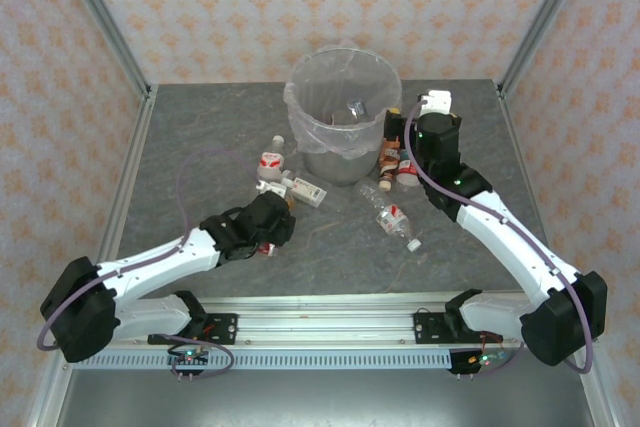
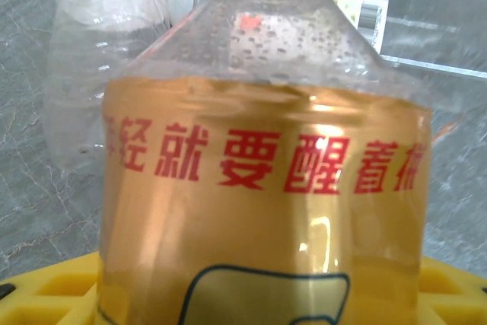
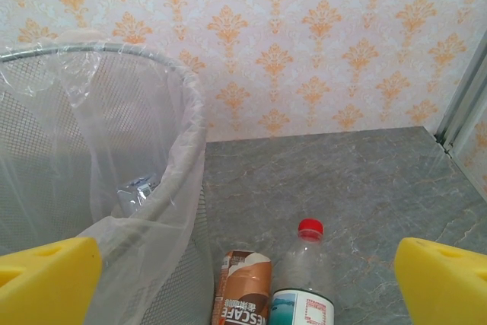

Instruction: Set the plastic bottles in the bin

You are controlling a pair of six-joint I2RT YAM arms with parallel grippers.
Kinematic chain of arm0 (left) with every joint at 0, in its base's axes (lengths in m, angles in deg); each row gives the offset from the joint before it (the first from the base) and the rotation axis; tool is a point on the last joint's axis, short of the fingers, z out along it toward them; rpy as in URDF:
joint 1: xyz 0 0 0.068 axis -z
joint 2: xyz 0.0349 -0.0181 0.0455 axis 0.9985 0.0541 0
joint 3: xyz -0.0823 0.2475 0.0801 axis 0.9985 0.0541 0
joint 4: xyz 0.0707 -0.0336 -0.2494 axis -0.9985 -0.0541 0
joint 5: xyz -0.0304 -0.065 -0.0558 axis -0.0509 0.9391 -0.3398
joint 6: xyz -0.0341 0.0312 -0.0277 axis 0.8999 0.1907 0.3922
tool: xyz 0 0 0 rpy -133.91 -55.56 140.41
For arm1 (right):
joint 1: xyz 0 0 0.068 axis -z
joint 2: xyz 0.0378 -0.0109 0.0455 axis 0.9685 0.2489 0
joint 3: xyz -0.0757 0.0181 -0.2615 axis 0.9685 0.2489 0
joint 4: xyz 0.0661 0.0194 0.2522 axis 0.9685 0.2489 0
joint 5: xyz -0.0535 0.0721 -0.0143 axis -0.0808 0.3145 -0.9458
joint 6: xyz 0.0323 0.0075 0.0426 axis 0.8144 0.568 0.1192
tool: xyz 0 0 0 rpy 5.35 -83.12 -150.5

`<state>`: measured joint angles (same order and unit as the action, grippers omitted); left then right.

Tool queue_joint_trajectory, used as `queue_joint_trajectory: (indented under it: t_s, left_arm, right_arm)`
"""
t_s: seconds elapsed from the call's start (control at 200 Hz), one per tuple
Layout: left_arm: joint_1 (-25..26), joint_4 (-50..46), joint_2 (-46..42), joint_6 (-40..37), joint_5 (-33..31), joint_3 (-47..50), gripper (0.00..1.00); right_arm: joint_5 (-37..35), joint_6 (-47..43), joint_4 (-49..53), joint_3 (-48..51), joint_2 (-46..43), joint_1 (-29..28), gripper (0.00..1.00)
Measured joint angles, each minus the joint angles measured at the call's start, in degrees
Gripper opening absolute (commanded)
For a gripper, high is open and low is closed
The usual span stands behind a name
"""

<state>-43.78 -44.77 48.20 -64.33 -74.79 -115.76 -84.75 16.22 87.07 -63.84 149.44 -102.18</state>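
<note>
Left hand (image 2: 259,291): low over the bench (image 1: 190,157), yellow fingers (image 2: 46,291) on either side of an amber bottle (image 2: 262,211) with red characters on its label. The bottle fills the gap between them. It is clamped. A clear bottle (image 2: 99,58) lies just behind it.

Right hand (image 3: 247,272): fingers spread wide, nothing between them, held just right of the bin (image 3: 53,150). Below it a brown-labelled bottle (image 3: 242,287) and a red-capped clear bottle (image 3: 308,260) lie by the bin wall.

Bin: at the rear middle of the bench, lined with a clear bag, one crumpled clear bottle (image 3: 137,192) inside.

Loose on the bench: two red-and-white-labelled bottles (image 1: 272,159) left of the bin, and one clear bottle lying flat (image 1: 395,217) in front of it.
</note>
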Motion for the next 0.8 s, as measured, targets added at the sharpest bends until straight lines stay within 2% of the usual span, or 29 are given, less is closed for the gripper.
queue_joint_trajectory:
  t_s: [0.345,0.49,0.595,0.796]
  left_arm:
    - [-8.28,2.03,-6.16,1.66,4.9,-0.5,0.59]
    - [-9.51,4.59,-6.25,2.71,5.55,-2.03,0.57]
    - [-9.51,7.23,-6.27,4.74,2.4,-3.1,0.56]
    - [-9.53,10.29,-6.51,9.11,-8.83,-5.7,0.55]
  right_arm:
    - [0.66,0.28,-2.93,3.1,-0.17,0.0,0.99]
    - [1.29,1.64,-5.09,5.92,-1.7,0.0,0.99]
    - [2.43,3.58,-7.28,8.07,-2.86,0.0,0.99]
    - [4.13,8.2,-12.13,12.09,-3.32,0.0,0.99]
